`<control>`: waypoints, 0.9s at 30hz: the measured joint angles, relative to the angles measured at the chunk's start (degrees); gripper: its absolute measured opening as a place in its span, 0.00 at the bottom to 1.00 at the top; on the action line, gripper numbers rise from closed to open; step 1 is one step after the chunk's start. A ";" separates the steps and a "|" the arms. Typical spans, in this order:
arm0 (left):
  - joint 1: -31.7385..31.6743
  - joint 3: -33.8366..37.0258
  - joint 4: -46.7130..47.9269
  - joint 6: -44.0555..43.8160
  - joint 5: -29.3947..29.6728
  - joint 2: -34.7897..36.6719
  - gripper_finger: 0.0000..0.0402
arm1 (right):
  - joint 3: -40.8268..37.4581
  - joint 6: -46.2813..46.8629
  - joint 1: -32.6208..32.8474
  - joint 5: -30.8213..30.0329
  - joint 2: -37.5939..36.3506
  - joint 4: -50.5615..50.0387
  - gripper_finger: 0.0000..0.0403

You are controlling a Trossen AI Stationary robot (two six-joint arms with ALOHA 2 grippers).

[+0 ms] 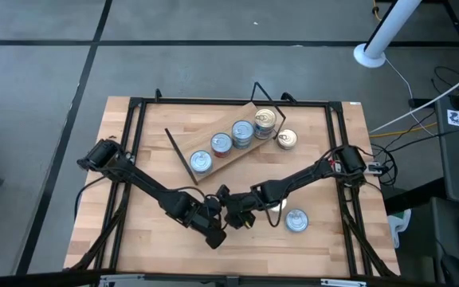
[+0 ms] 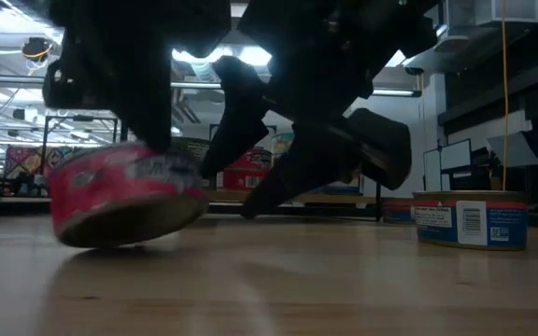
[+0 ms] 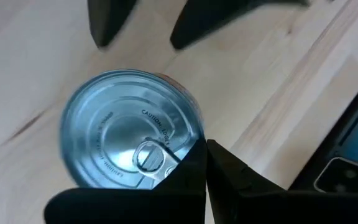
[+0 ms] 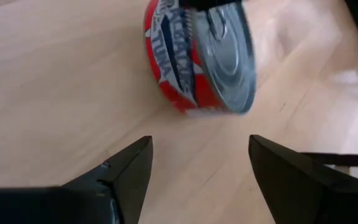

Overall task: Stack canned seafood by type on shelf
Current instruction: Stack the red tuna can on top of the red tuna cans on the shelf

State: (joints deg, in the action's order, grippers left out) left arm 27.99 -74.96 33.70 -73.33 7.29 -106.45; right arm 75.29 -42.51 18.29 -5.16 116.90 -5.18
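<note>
A red-labelled tin (image 2: 120, 196) with a silvery lid (image 3: 129, 130) sits tilted near the table's near edge, below my left gripper (image 3: 207, 180), which is shut at its rim. My right gripper (image 4: 197, 162) is open and hovers level just to the right of this tin (image 4: 197, 56), apart from it. The shelf (image 1: 248, 110) lies slantwise at the far middle. It carries several tins in a row (image 1: 221, 143), two spots of them stacked (image 1: 265, 121). In the high view both grippers hide the red tin. My left gripper comes from above onto the tin's rim (image 3: 179, 163), beside the pull tab. Its fingers (image 3: 185, 183) stand close together and hide the place of contact, so pinch or press cannot be told. The tin is tilted, its lower edge (image 2: 110, 243) on the table.
A blue-labelled tin (image 1: 296, 220) stands on the table right of the grippers, also in the low view (image 2: 470, 219). A gold-lidded tin (image 1: 287, 140) sits by the shelf's right end. A black frame (image 1: 134, 119) runs round the tabletop. Bare wood lies left of the left arm.
</note>
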 joint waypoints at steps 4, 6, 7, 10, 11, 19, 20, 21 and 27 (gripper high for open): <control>0.04 0.00 0.34 0.01 1.73 1.01 0.00 | 0.00 -1.52 1.23 -3.18 0.00 0.25 0.66; 0.04 -0.02 0.19 -0.02 1.93 1.22 0.00 | 0.00 -1.55 1.67 -4.52 0.00 0.26 0.66; 0.04 -0.02 0.31 -0.04 1.95 1.30 0.00 | 0.00 -1.54 1.85 -4.92 0.00 0.27 0.66; 0.04 -0.02 0.22 -0.06 2.01 1.30 0.00 | 0.00 -1.48 2.35 -5.39 0.00 0.83 0.66; 0.03 -0.02 0.22 -0.06 2.05 1.30 0.00 | 0.00 -1.48 2.40 -5.37 0.00 1.12 0.66; 0.02 -0.04 -0.09 -0.88 2.50 1.52 0.00 | 0.00 -1.26 2.70 -4.43 0.00 2.30 0.66; 0.00 -0.04 -0.13 -1.20 2.72 1.56 0.00 | 0.00 -1.26 2.72 -4.36 0.00 2.35 0.66; 0.00 -0.04 -0.11 -1.45 3.12 1.79 0.00 | 0.00 -1.30 2.72 -4.34 0.00 2.40 0.66; -0.04 -0.04 -0.94 -1.63 4.71 2.20 0.00 | 0.00 -1.31 2.74 -4.29 0.00 2.69 0.66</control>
State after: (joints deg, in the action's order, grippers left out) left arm 27.95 -75.00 32.76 -74.96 12.00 -104.25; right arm 75.29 -43.81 21.04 -9.45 116.90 -2.48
